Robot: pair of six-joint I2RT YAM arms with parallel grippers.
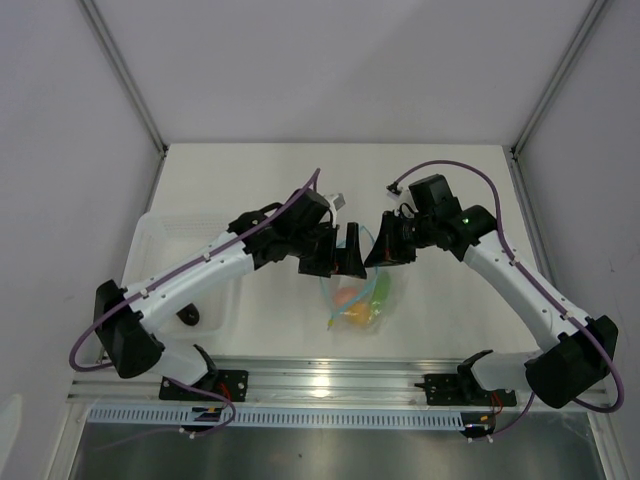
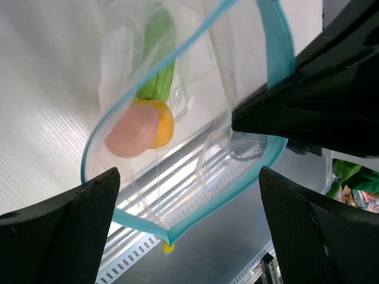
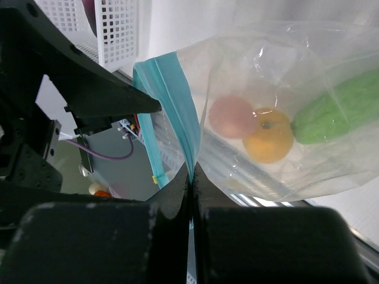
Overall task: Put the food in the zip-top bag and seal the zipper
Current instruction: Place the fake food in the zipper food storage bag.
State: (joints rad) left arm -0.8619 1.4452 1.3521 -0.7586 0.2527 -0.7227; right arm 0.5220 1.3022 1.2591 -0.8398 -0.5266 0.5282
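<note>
The zip-top bag [image 1: 358,297] hangs between both grippers with its mouth spread open. My right gripper [image 3: 190,175] is shut on the light blue zipper [image 3: 175,102] at one side of the mouth. My left gripper [image 2: 189,173] stands wide open around the zipper's [image 2: 277,48] looped end, touching nothing. Inside the bag lie food pieces: a green oblong one [image 3: 339,111], a pink round one [image 3: 232,116] and an orange-yellow one [image 3: 268,136]. All three also show in the left wrist view: the green piece [image 2: 157,54], the pink [image 2: 131,135] and the orange-yellow [image 2: 164,121]. A dark purple piece [image 1: 188,317] lies in the basket.
A white perforated basket [image 3: 116,31] stands left of the bag, under my left arm, its rim [image 1: 160,228] near the table's left edge. The metal rail [image 1: 330,380] with the arm bases runs along the near edge. My right gripper's fingers [image 2: 308,100] crowd the left wrist view.
</note>
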